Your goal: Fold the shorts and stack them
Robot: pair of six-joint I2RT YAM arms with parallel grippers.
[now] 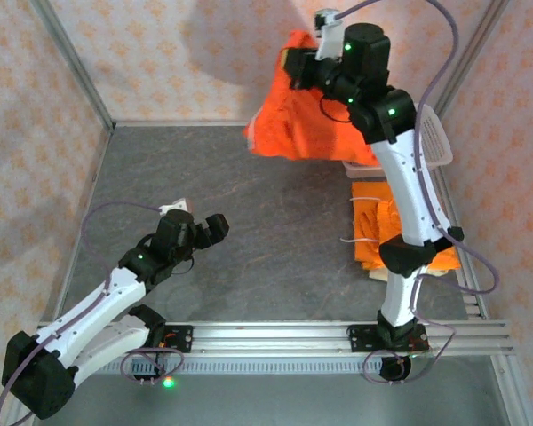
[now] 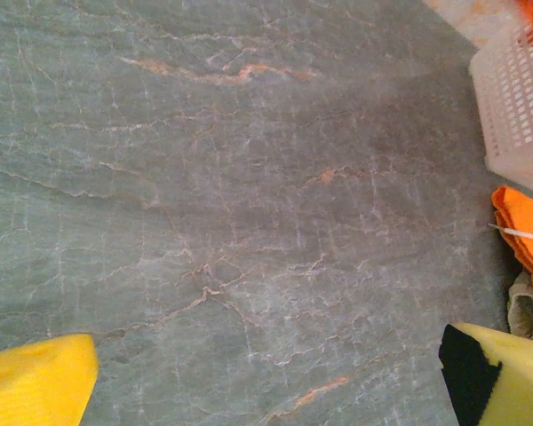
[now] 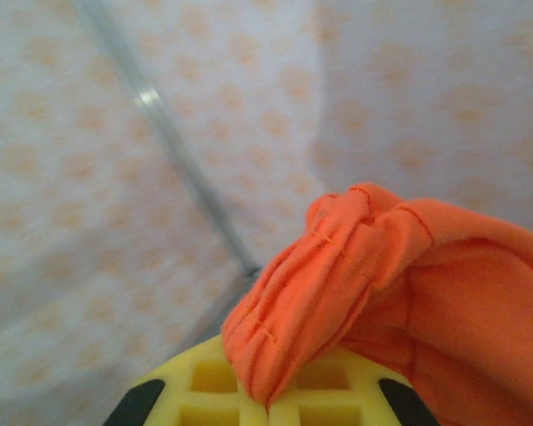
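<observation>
Shorts: the lifted orange shorts [image 1: 289,111] hang over the far side of the bench [image 1: 275,231], and the folded orange shorts [image 1: 400,232] lie at the right.
Left claw [image 1: 210,232]: mine, fully spread with nothing in it. It hovers low over bare stone at the near left, ready, I judge, to catch a hem or pin a corner once the cloth comes down.
Bench middle: an open patch, which looks like the room kept for spreading and folding.
Lifted pair: raised high so it falls loose and untwists. It hangs crumpled, not yet flat.
Right claw [image 1: 293,71]: mine, clamped tight on a bunched edge of the cloth. In my wrist view the orange folds spill over the yellow pad.
Stack: the folded pair rests flat just beside my right arm. Pale beige shorts [image 2: 519,306] peek out beneath it, so this is where the next pair should land.
Basket [image 1: 437,133]: white mesh at the far right, behind the stack.
</observation>
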